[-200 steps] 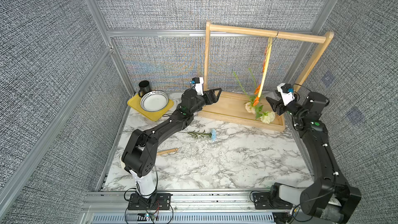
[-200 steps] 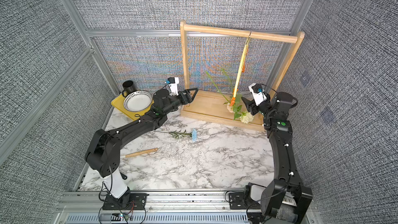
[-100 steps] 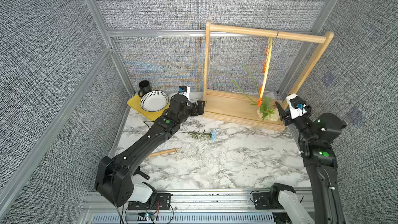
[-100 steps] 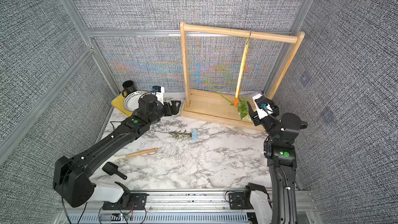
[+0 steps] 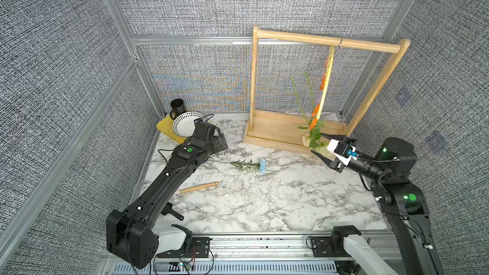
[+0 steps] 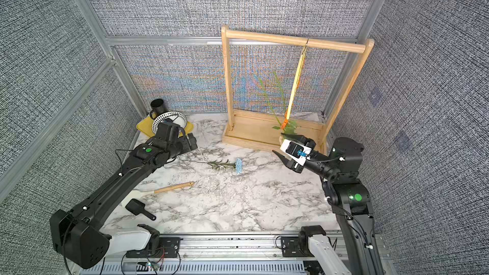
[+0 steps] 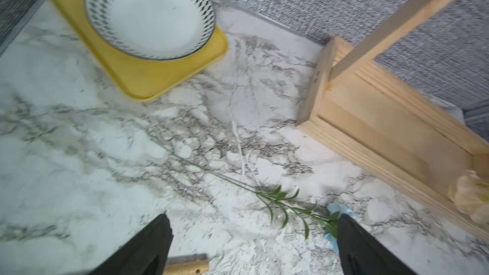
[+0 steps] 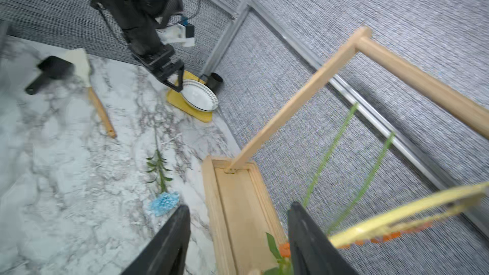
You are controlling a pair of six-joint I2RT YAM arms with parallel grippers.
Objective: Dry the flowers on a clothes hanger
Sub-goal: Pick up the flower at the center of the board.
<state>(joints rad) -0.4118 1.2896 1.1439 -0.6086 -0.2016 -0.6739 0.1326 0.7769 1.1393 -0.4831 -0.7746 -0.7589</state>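
Your left gripper [image 7: 252, 216] is spread wide and empty. A second ago it was up by the near-left post of the wooden rack [image 5: 328, 44]. It has since drawn back to the left and now hangs well above the marble table [image 5: 264, 202], near the bare end of the blue bloom's stem [image 5: 225, 162].

Your right gripper [image 5: 317, 143] has also backed off from the clothes hanger [image 5: 324, 88] toward the front and slightly left. Its jaws are parted with nothing between them.

Both hands have left the hanger, so two of the flowers look done. Their green stems [image 8: 328, 154] hang from it on the right side of the rack, heads down. The blue bloom [image 5: 262, 166] is the stem still to go, and it lies flat at mid-table. You look set to pick it up next.

- **Hanger:** it shows edge-on in both top views, so you cannot tell which orange clip [image 5: 315, 123] holds which stem.
- **Rose heads:** they are mostly hidden behind your right gripper. Only a peach rose [image 7: 471, 202] peeks in at the frame edge of the left wrist view.
- **Wrist views:** both are smeared.
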